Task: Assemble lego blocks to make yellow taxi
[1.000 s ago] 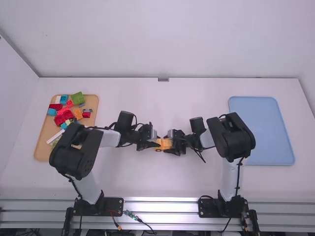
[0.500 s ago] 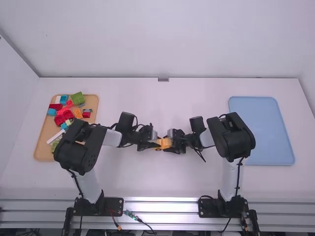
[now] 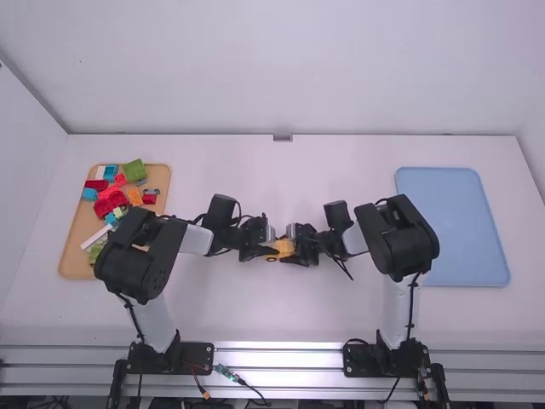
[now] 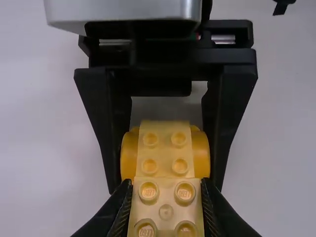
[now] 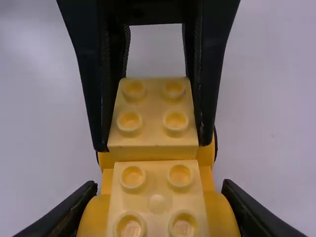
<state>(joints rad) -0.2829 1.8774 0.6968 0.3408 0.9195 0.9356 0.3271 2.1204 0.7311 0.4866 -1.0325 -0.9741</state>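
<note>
Along the bottom edge of the high view runs a ribbed silver metal rail point(image 3: 281, 358), with the white-linked, black-jointed left arm point(image 3: 153, 328) standing left of the middle and the matching right arm point(image 3: 398, 311) right of it. Beyond the rail, on the white table point(image 3: 247, 315), both arms bend inward so that their grippers face each other just left of the frame's centre. Between them sits the taxi build point(image 3: 283, 247), an assembly of studded plastic bricks, pale yellow over a deeper yellow. The black two-finger left gripper point(image 3: 269, 250) pinches a pale yellow studded brick at one end of it; in its wrist view the fingers press against both sides of that brick. The black two-finger right gripper point(image 3: 292, 247) is clamped around the wider, rounded yellow part at the other end. At the frame's left lies a tan rectangular tray point(image 3: 75, 247), partly behind the left arm, holding a long white plastic piece point(image 3: 96, 238), then red plastic bricks point(image 3: 109, 204), and a green plastic block point(image 3: 134, 170) at its far end. A light blue rectangular tray point(image 3: 451, 221) lies at the right. Farthest off, a plain white wall point(image 3: 281, 68) fills the upper frame.
</note>
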